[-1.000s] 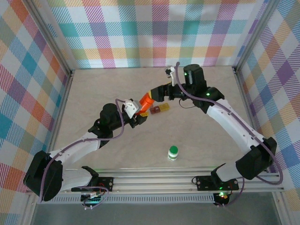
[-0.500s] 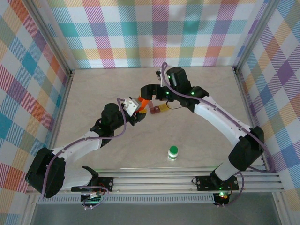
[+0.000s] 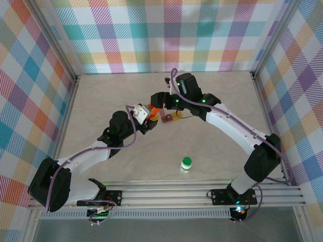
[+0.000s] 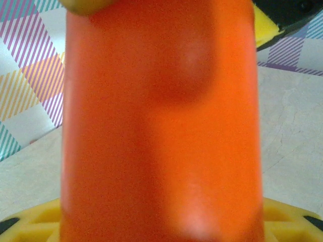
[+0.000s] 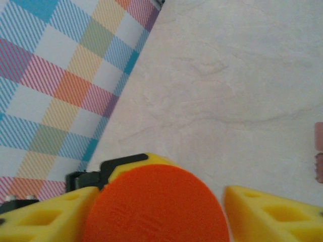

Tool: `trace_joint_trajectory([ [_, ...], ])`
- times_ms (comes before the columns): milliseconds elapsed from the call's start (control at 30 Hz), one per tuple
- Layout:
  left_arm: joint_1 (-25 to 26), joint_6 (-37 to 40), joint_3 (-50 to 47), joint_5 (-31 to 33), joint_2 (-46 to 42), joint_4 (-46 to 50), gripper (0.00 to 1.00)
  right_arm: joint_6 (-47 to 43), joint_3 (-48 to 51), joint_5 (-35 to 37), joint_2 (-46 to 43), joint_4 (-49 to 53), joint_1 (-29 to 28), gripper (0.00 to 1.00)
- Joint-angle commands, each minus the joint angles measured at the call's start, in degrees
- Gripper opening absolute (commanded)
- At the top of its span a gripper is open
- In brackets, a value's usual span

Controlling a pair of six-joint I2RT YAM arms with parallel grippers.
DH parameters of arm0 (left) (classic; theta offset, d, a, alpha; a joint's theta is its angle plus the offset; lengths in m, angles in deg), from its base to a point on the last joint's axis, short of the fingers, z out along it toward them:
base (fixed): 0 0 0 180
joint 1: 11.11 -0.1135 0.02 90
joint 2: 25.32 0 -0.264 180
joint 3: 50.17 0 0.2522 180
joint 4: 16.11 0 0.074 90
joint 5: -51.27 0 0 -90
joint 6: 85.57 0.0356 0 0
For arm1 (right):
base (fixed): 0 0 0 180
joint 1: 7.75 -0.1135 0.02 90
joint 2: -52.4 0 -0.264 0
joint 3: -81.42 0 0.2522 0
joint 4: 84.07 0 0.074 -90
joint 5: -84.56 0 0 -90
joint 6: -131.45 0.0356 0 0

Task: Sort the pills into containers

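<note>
An orange bottle [image 3: 155,109] [image 4: 161,126] hangs above the middle of the table, with my left gripper [image 3: 146,115] [image 4: 161,224] shut round its body. From the far side my right gripper [image 3: 157,103] [image 5: 156,214] sits over the bottle's orange cap [image 5: 151,206]; its yellow fingers [image 5: 45,217] are still closing on either side of the cap. One of these fingers [image 4: 265,25] shows at the bottle's top in the left wrist view. Small amber and yellow containers [image 3: 169,117] lie on the table just right of the bottle. The pills are hidden.
A white bottle with a green cap [image 3: 186,164] stands near the front, right of centre. A pink container edge [image 5: 319,151] shows at the right wrist view's border. Checked walls [image 3: 161,35] close in the beige table [image 3: 101,96] on three sides.
My right arm swung left and brought its gripper onto the orange bottle's cap, and its jaws began closing from wide open. The left arm kept the bottle still.
</note>
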Motion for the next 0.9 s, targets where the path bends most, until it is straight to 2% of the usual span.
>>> trace_joint_trajectory([
  [0,0.42,-0.81,0.03,-0.01,-0.19,-3.02,0.00,0.93,-0.04,-1.16,0.18,-2.72,-0.34,0.57],
  [167,0.42,-0.64,0.09,-1.53,-0.41,-2.55,0.00,-2.84,3.64,-3.22,-1.85,-6.72,-0.42,0.46],
  [267,-0.21,-0.13,-0.47,-6.72,-1.32,-2.09,0.00,-11.82,6.61,-8.53,-4.07,-9.95,-0.03,0.30],
  [300,-0.56,0.57,-0.44,-10.02,-1.81,-1.18,0.00,-16.13,8.45,-11.30,-5.12,-11.43,0.36,0.25],
  [367,-1.23,2.19,-0.61,-16.38,-3.16,0.84,0.00,-26.22,12.44,-18.78,-7.69,-14.11,1.54,0.24],
  [433,-2.16,3.62,-0.62,-23.31,-4.67,2.92,0.00,-39.64,17.04,-30.25,-10.52,-15.19,3.88,0.23],
  [500,-2.64,4.94,0.02,-28.35,-5.70,5.87,0.00,-53.46,18.73,-40.54,-12.31,-10.34,6.05,0.24],
  [633,-2.83,7.08,1.96,-35.79,-6.01,12.15,0.00,-75.36,12.68,-46.68,-11.30,10.66,8.33,0.24],
  [733,-2.83,7.62,3.19,-38.48,-5.02,14.51,0.00,-82.97,7.27,-47.73,-9.21,20.57,8.81,0.25],
  [867,-2.83,8.10,3.83,-39.96,-4.30,15.76,0.00,-87.25,6.44,-48.20,-9.58,21.37,8.90,0.26],
])
